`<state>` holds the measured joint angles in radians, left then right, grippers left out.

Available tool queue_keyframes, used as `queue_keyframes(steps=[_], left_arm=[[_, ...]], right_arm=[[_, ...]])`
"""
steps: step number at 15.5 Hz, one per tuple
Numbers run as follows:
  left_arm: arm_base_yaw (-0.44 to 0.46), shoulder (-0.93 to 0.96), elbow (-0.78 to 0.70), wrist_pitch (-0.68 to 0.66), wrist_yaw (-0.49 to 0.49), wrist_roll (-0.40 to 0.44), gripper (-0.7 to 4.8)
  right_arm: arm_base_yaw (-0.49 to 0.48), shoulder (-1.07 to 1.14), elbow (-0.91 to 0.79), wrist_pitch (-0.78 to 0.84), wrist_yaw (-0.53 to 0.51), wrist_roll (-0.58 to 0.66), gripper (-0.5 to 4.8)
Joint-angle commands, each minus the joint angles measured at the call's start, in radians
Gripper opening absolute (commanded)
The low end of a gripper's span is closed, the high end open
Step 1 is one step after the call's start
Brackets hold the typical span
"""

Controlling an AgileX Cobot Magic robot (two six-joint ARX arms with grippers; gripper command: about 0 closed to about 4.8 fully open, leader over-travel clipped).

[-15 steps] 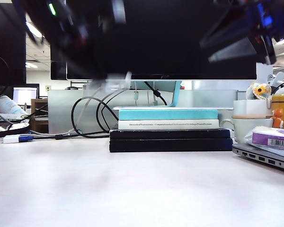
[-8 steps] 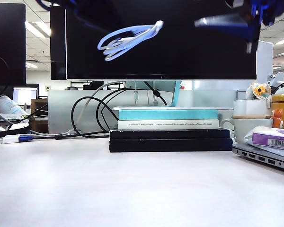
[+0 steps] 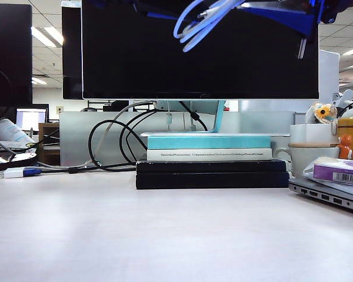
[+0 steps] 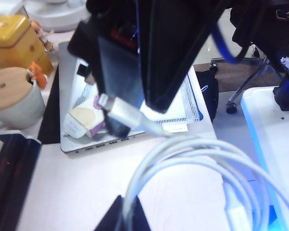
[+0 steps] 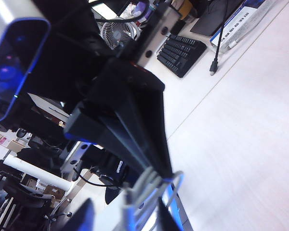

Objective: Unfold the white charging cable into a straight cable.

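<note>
**Coiled white charging cable held in the air, high in front of the monitor.**
The white charging cable (image 3: 201, 19) hung in limp loops before the monitor (image 3: 200, 59), well above the table (image 3: 176, 235). It looked light, soft and springy, likely to slip; the stiff plug ends seemed the best holds. The left gripper (image 4: 123, 224) was clenched on the loops. The right gripper (image 5: 123, 211) straddled the strands near its plug (image 4: 118, 109); whether it pinched them I could not tell. Under the monitor stood books (image 3: 209, 155); beside them a mug (image 3: 303, 155) and a laptop (image 3: 329, 194), all clear of the cable.
</note>
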<state>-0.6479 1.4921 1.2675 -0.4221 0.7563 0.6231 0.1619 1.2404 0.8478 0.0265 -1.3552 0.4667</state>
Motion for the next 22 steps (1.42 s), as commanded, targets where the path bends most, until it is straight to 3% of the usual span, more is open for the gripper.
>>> queue_keyframes(steps=[1, 3, 5, 11, 17, 18, 22], left_arm=[[-0.002, -0.001, 0.003, 0.036, 0.008, -0.012, -0.06], [-0.002, -0.001, 0.003, 0.035, 0.008, -0.012, -0.06], [-0.001, -0.002, 0.003, 0.037, 0.008, -0.010, -0.06], [-0.001, -0.004, 0.003, 0.215, 0.032, -0.021, -0.06], [-0.001, 0.003, 0.003, 0.363, 0.026, -0.091, -0.06], [-0.001, 0.024, 0.003, 0.342, 0.034, -0.128, -0.06], [-0.001, 0.048, 0.002, 0.259, 0.034, -0.124, -0.06]], right_arm=[[0.002, -0.003, 0.005, 0.018, -0.005, -0.001, 0.58], [0.002, -0.003, 0.005, 0.037, 0.000, -0.003, 0.18], [0.001, -0.003, 0.005, 0.039, 0.055, -0.007, 0.17], [0.001, -0.003, 0.001, 0.001, 0.051, -0.008, 0.17], [0.002, -0.001, 0.001, -0.007, 0.002, -0.006, 0.17], [0.001, -0.001, 0.001, -0.005, -0.008, -0.007, 0.18], [0.001, -0.001, 0.001, 0.010, -0.008, -0.007, 0.18]])
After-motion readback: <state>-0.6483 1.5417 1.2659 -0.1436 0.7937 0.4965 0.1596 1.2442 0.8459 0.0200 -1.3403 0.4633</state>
